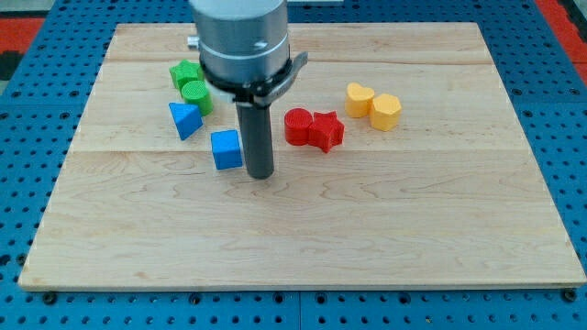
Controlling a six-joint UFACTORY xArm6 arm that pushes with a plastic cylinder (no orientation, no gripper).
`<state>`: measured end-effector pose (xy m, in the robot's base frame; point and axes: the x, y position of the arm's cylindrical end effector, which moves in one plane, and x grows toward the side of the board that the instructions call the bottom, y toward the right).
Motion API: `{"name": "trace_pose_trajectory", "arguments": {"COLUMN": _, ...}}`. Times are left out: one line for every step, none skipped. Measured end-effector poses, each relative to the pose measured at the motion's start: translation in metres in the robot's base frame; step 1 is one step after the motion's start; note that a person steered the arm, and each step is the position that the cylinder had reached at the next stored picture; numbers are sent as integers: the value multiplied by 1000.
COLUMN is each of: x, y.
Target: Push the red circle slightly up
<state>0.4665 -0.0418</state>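
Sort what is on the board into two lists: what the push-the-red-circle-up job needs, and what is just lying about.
For the job:
- red circle, touching the red star on its right
- my tip, below and to the view's left of the circle, beside the blue cube

Lying about:
- red star
- blue cube
- blue triangle
- two green blocks
- two yellow blocks

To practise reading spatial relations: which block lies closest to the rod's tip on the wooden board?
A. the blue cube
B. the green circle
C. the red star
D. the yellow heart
A: my tip sits just to the view's right of the blue cube, nearly touching it, while the red circle lies farther off, up and to the view's right.
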Motion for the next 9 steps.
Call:
{"name": "trace_pose_trajectory", "arguments": {"x": -12, "y": -20}}
{"name": "trace_pose_trajectory", "arguments": {"x": -2, "y": -71}}
{"name": "trace_pose_trajectory", "arguments": {"x": 6, "y": -60}}
{"name": "trace_pose_trajectory", "arguments": {"x": 19, "y": -37}}
{"name": "trace_pose_trajectory", "arguments": {"x": 24, "y": 39}}
{"name": "trace_pose_trajectory", "arguments": {"x": 27, "y": 59}}
{"name": "trace_pose_trajectory", "arguments": {"x": 27, "y": 59}}
{"name": "trace_pose_trajectory", "arguments": {"x": 28, "y": 63}}
{"name": "trace_pose_trajectory", "arguments": {"x": 28, "y": 63}}
